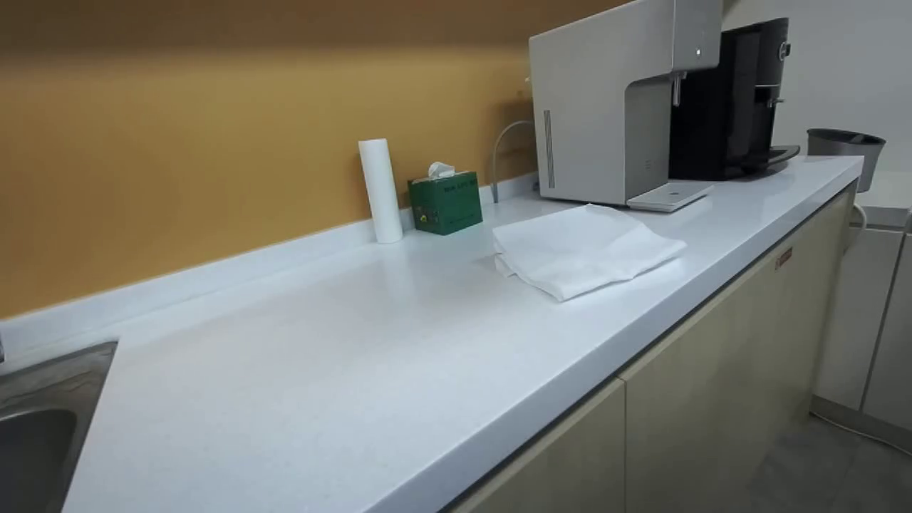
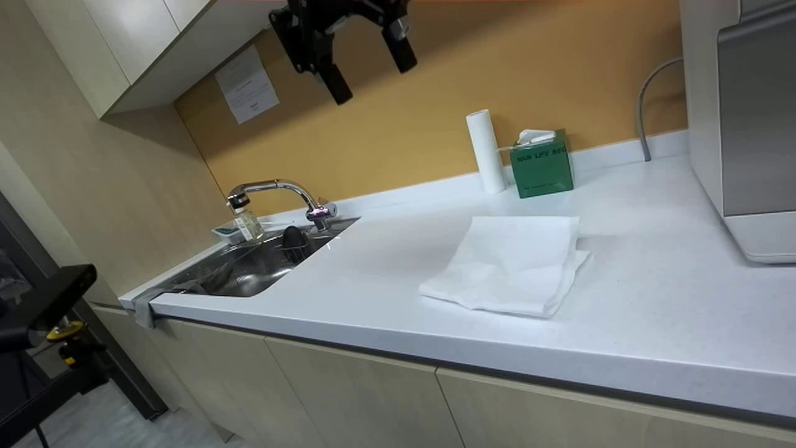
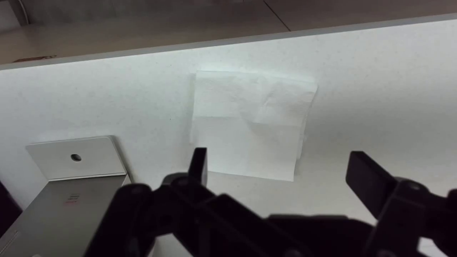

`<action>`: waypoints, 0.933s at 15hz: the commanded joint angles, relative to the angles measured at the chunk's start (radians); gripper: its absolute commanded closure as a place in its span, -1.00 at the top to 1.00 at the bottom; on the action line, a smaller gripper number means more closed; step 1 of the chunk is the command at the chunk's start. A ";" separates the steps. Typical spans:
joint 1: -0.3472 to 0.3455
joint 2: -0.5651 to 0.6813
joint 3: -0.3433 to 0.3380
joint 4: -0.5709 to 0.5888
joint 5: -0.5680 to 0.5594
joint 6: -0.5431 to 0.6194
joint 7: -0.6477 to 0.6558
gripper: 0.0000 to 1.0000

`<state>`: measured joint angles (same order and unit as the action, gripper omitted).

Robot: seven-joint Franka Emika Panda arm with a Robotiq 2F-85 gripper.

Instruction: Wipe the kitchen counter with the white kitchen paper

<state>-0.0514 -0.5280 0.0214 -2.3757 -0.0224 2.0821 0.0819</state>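
Note:
The white kitchen paper (image 1: 584, 249) lies folded and flat on the glossy white kitchen counter (image 1: 285, 385). The paper (image 2: 507, 267) and the counter (image 2: 671, 305) also show in an exterior view. In the wrist view the paper (image 3: 250, 125) lies in the upper middle, on the counter (image 3: 107, 96), with one corner area behind a finger. My gripper (image 2: 371, 78) hangs high above the counter, apart from the paper. In the wrist view the gripper (image 3: 278, 153) has its two black fingers wide apart with nothing between them.
A white paper roll (image 1: 381, 192) and a green tissue box (image 1: 447, 204) stand by the backsplash. A grey dispenser (image 1: 591, 121) and a black coffee machine (image 1: 727, 107) stand beyond the paper. A steel sink (image 2: 252, 283) with a faucet (image 2: 280, 185) is at the opposite end.

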 commanded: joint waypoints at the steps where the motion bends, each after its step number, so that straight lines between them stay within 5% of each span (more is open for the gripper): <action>1: 0.006 0.001 -0.005 0.002 -0.003 -0.002 0.002 1.00; 10: 0.006 0.001 -0.005 0.002 -0.003 -0.002 0.002 1.00; 14: -0.004 0.044 0.005 -0.006 -0.018 0.099 0.028 1.00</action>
<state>-0.0514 -0.5178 0.0213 -2.3794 -0.0234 2.1170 0.0815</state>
